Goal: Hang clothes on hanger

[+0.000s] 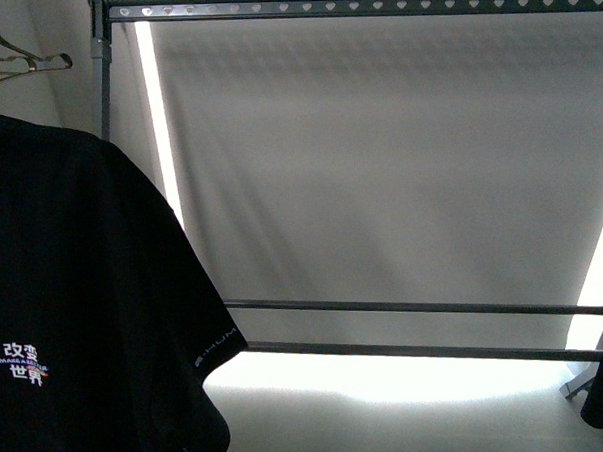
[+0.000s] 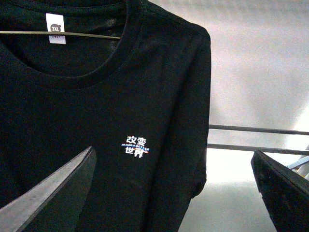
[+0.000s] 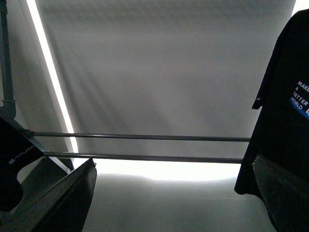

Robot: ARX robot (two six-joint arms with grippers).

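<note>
Hanging black T-shirt [image 1: 84,296] cut off by frame; hanger [image 2: 87,35] mostly hidden; left gripper [image 2: 172,152], right gripper [image 3: 174,160] spread, empty.

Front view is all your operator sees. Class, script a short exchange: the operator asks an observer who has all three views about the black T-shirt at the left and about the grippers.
Operator: Is the T-shirt actually on a hanger? My view cuts off its neck.
Observer: Yes. The left wrist view shows a thin hanger bar crossing inside the collar of the T-shirt.
Operator: Is either gripper holding anything? I see no arm.
Observer: No. The left gripper and the right gripper are both open, with nothing between their fingers.
</note>
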